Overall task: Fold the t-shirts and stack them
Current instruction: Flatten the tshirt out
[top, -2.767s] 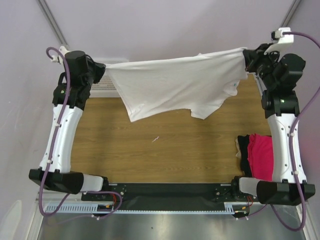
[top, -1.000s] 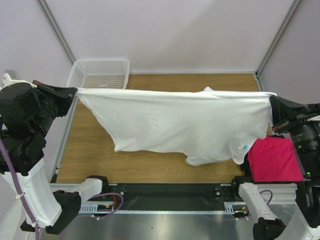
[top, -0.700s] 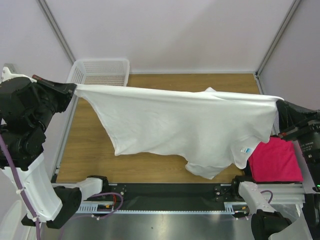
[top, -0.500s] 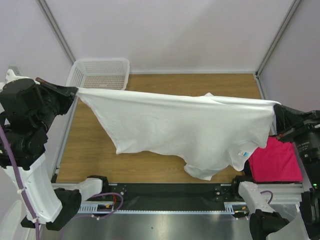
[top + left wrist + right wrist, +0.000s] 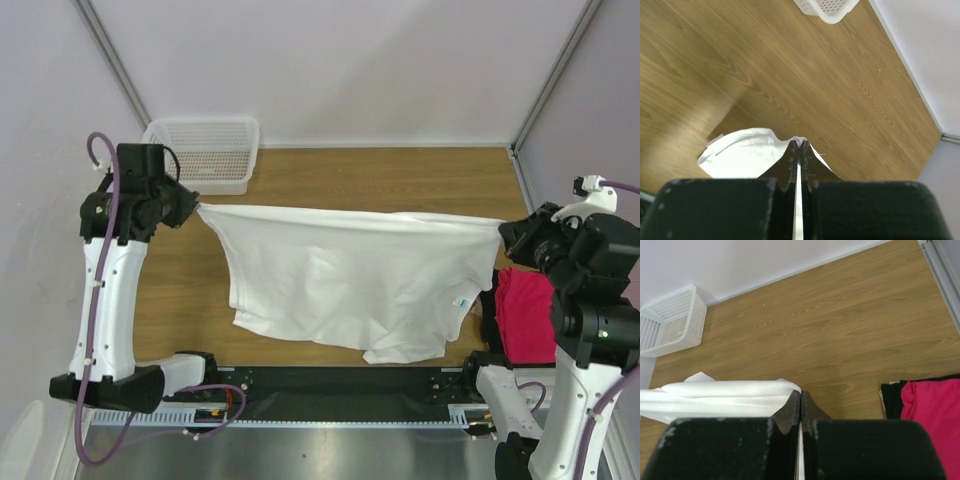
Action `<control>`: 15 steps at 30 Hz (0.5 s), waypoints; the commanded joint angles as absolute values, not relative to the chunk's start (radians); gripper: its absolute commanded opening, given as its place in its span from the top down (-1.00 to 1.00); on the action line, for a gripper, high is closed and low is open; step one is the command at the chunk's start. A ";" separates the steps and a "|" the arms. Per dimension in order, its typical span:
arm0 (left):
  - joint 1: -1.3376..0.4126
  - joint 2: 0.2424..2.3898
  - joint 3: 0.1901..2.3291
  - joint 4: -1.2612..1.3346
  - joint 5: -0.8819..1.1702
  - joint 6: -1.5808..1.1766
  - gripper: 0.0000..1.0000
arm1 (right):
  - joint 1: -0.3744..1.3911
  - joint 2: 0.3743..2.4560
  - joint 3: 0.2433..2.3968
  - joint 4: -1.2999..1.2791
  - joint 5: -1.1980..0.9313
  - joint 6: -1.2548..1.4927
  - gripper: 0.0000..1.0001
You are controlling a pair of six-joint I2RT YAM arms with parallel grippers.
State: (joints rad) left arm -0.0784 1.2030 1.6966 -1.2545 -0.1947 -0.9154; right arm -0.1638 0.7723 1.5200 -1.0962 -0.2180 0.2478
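We hold the white shirt (image 5: 350, 275) stretched across the middle of the frame. Our left gripper (image 5: 196, 208) is pinched shut on its left corner and our right gripper (image 5: 503, 233) is pinched shut on its right corner. Its lower edge sags toward the table (image 5: 400, 180); whether it touches, we cannot tell. We judge this the spreading step. Next we should lower it flat, clear of the pink shirt (image 5: 527, 318) and black shirt (image 5: 487, 325) stacked at lower right.
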 commanded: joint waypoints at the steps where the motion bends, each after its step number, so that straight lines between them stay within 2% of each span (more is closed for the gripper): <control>1: -0.061 1.225 1.651 -1.089 -0.310 -0.888 0.99 | -0.178 0.764 1.424 -0.861 -0.126 0.229 1.00; 10: -0.081 1.351 1.511 -0.870 -0.313 -0.922 0.99 | -0.176 0.873 1.154 -0.534 -0.126 0.224 1.00; 15: -0.098 1.476 1.578 -0.789 -0.317 -0.917 0.99 | -0.175 1.004 1.120 -0.345 -0.115 0.227 1.00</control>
State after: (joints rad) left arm -0.1051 1.4345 1.5200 -0.9051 -0.1997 -0.9253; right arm -0.1616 0.9627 1.1156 -0.5655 -0.2188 0.2512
